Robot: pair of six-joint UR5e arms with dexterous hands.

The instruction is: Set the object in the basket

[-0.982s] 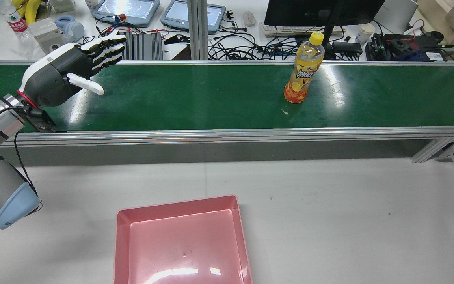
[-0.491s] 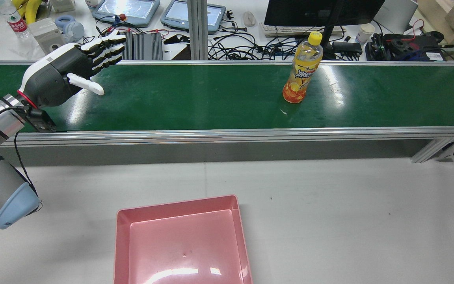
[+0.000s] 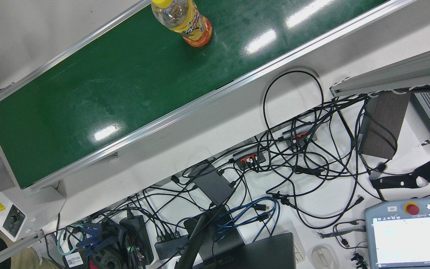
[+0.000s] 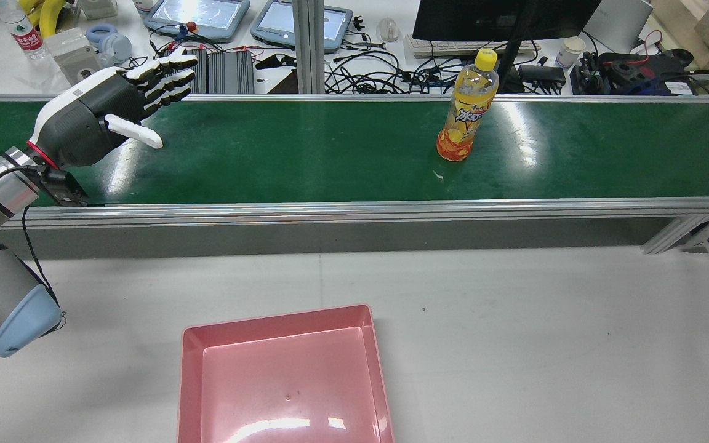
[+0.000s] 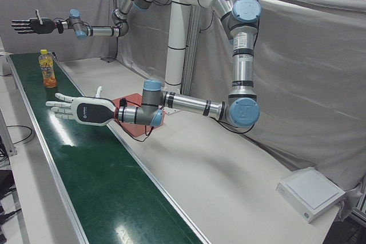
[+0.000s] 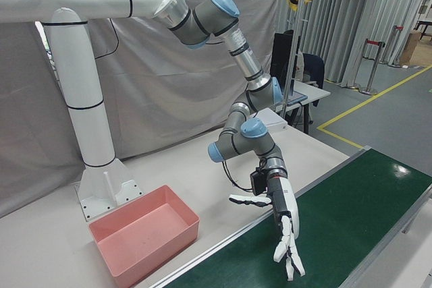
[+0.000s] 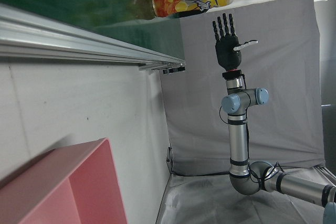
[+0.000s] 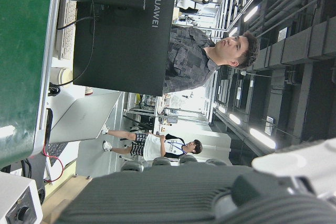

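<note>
Nothing has been grasped yet. The left hand (image 4: 93, 120) is held over the belt (image 4: 305, 154) with fingers spread, empty. The bottle (image 4: 466, 117) stands upright well apart from it. The right hand (image 5: 31, 25), apparently open, is raised beyond. The basket (image 4: 284, 375) is empty.

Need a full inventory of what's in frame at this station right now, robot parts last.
Orange juice bottle with yellow cap: one, orange and yellow, upright on the belt.
Green conveyor belt: one, dark green, running across the station between metal rails.
Pink plastic basket: one, pink, empty, on the grey table beside the belt.
Black monitor: one, black, on the cluttered desk beyond the belt.
Teach pendants: two, grey-blue, same desk.
People: two, in the background of the right hand view.
Left hand: black and white, open, over the belt.
Right hand: black, open, raised high beyond the bottle.
</note>
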